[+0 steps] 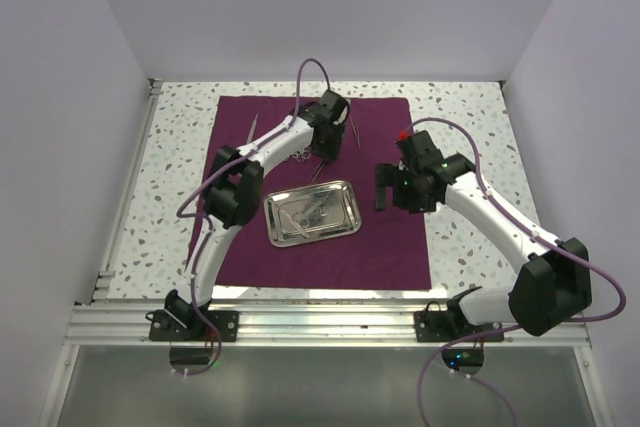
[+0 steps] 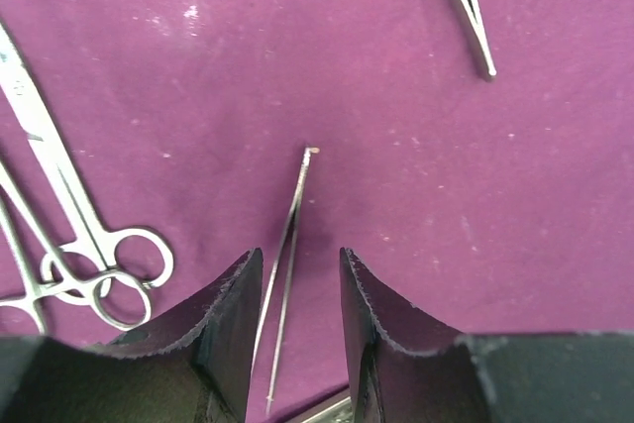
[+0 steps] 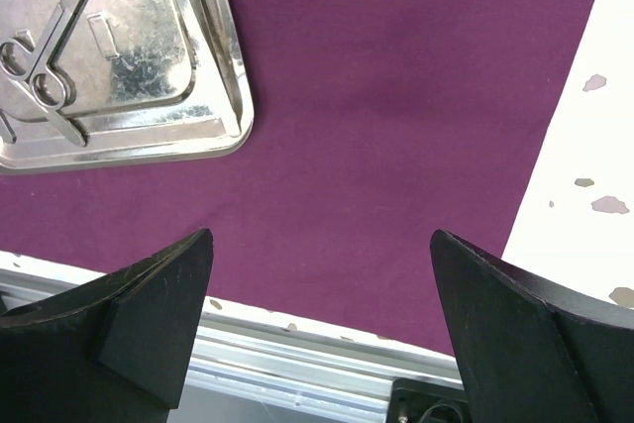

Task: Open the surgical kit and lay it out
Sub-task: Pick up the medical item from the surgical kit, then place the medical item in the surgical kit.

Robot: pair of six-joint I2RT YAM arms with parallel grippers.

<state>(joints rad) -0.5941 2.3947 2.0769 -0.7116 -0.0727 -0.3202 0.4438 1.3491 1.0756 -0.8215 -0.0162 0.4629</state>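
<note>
The purple cloth wrap [image 1: 385,237] lies spread flat on the table. The steel tray [image 1: 352,209] sits on its middle with scissors [image 3: 50,76] inside. My left gripper [image 1: 325,147] reaches to the far part of the cloth. In the left wrist view it [image 2: 300,257] is open, and thin tweezers [image 2: 298,200] lie flat on the cloth between its fingers, ungripped. Ring-handled forceps [image 2: 61,180] lie to their left, and another pair of tweezers [image 2: 466,7] at the upper right. My right gripper [image 3: 321,235] hangs wide open and empty over the cloth [image 3: 396,96], right of the tray [image 3: 230,76].
The speckled table [image 3: 604,146] shows around the cloth. White walls enclose it at the back and both sides. An aluminium rail [image 3: 297,364] runs along the near edge, where the arm bases are bolted.
</note>
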